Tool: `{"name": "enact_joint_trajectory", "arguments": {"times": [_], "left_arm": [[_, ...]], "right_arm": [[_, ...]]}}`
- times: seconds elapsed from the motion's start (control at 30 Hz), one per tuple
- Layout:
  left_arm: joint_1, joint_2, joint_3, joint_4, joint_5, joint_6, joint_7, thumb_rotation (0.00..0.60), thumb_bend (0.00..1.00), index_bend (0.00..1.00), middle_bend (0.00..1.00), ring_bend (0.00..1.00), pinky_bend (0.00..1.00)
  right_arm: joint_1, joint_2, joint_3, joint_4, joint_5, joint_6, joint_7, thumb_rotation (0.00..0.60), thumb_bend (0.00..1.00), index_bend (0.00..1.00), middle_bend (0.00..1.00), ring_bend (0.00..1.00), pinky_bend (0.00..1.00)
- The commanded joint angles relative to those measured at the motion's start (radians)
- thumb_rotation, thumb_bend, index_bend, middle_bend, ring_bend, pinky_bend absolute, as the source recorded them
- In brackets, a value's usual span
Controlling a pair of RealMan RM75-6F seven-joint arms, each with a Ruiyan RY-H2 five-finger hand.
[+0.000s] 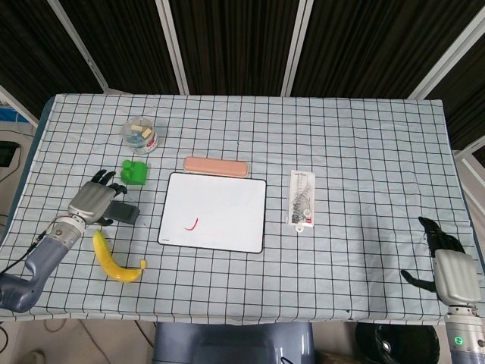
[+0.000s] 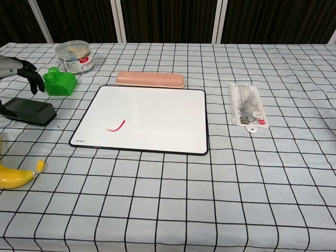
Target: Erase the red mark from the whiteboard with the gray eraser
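Note:
The gray eraser (image 1: 125,213) (image 2: 29,111) lies flat on the checked cloth, left of the whiteboard (image 1: 227,205) (image 2: 157,113). A short red mark (image 1: 192,224) (image 2: 115,126) sits in the board's near-left part. My left hand (image 1: 94,201) (image 2: 20,70) hovers over the eraser's left end, fingers spread and curved downward, holding nothing; in the head view it hides that end. My right hand (image 1: 452,271) hovers above the table's near-right edge with fingers apart and empty, and only the head view shows it.
A green toy (image 1: 135,172) (image 2: 59,83) stands just behind the eraser, close to my left fingers. A banana (image 1: 117,262) (image 2: 18,177) lies in front of it. A clear jar (image 1: 139,134), a pink case (image 1: 217,165) and a packaged ruler set (image 1: 301,199) are also on the table.

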Motion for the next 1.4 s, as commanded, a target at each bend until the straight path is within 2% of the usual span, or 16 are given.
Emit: {"name": "enact_joint_trajectory", "arguments": {"times": [0.03, 0.63, 1.0, 1.2, 1.4], "left_arm": [[-0.005, -0.009, 0.005, 0.01, 0.003, 0.0, -0.001, 0.6, 0.13, 0.3, 0.33, 0.0, 0.0], [-0.016, -0.05, 0.034, 0.067, 0.02, 0.012, -0.013, 0.6, 0.13, 0.34, 0.37, 0.0, 0.0], [-0.023, -0.066, 0.049, 0.089, 0.029, 0.011, -0.01, 0.6, 0.17, 0.42, 0.45, 0.0, 0.0], [-0.022, -0.036, 0.04, 0.049, 0.034, 0.045, -0.015, 0.6, 0.19, 0.43, 0.46, 0.01, 0.0], [-0.025, 0.053, 0.022, -0.087, 0.029, 0.074, 0.009, 0.6, 0.19, 0.43, 0.46, 0.01, 0.0]], "right_arm": [[0.0, 0.0, 0.0, 0.0, 0.001, 0.0, 0.0, 0.6, 0.08, 0.1, 0.13, 0.22, 0.22], [-0.001, 0.004, 0.0, -0.004, 0.005, -0.002, 0.003, 0.6, 0.08, 0.1, 0.13, 0.22, 0.22], [0.0, 0.005, 0.0, -0.007, 0.009, -0.006, 0.004, 0.6, 0.08, 0.11, 0.13, 0.22, 0.22], [0.0, 0.006, 0.0, -0.008, 0.008, -0.006, 0.006, 0.6, 0.08, 0.11, 0.13, 0.22, 0.22], [-0.001, 0.006, -0.001, -0.009, 0.004, -0.003, 0.007, 0.6, 0.08, 0.11, 0.13, 0.22, 0.22]]}}
